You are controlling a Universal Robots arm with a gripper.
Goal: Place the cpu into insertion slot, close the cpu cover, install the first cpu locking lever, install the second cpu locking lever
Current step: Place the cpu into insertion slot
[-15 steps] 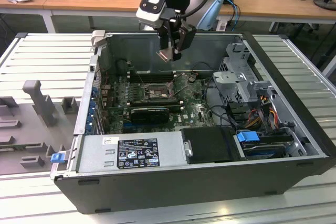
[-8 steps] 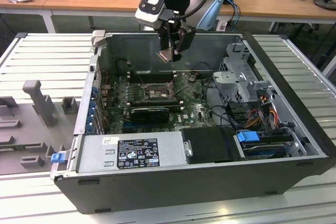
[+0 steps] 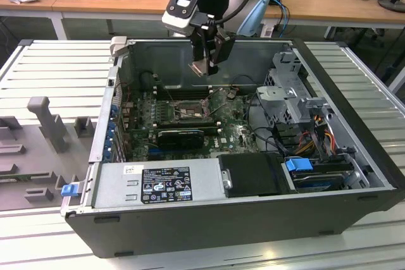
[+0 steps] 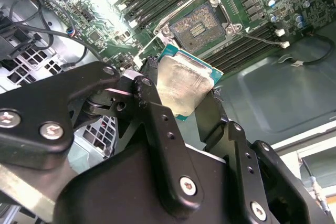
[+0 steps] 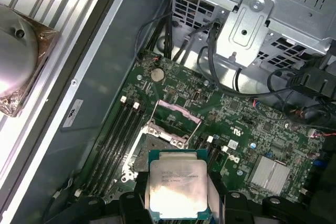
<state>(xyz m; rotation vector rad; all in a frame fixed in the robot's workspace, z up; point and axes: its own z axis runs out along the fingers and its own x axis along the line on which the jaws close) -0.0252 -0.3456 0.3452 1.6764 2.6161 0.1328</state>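
Right now my pincer [image 3: 207, 61] is clenched on the cpu [image 3: 201, 67], upper centre of the exterior view, hanging above the open computer case [image 3: 253, 219] on the ribbed desk [image 3: 50, 61]. In the second wrist view, black fingers [image 4: 152, 108] pinch the cpu [image 4: 181, 85] on opposite edges, silvery top showing, chip tilted. Insertion slot [image 3: 190, 110] sits mid-frame in the exterior view on the green motherboard [image 3: 237, 132], well apart from the chip, contacts exposed [image 4: 198, 24]. In the first wrist view the cpu [image 5: 176, 190] hangs in front of the slot [image 5: 152, 148]; cpu cover [image 5: 174, 119] looks raised open.
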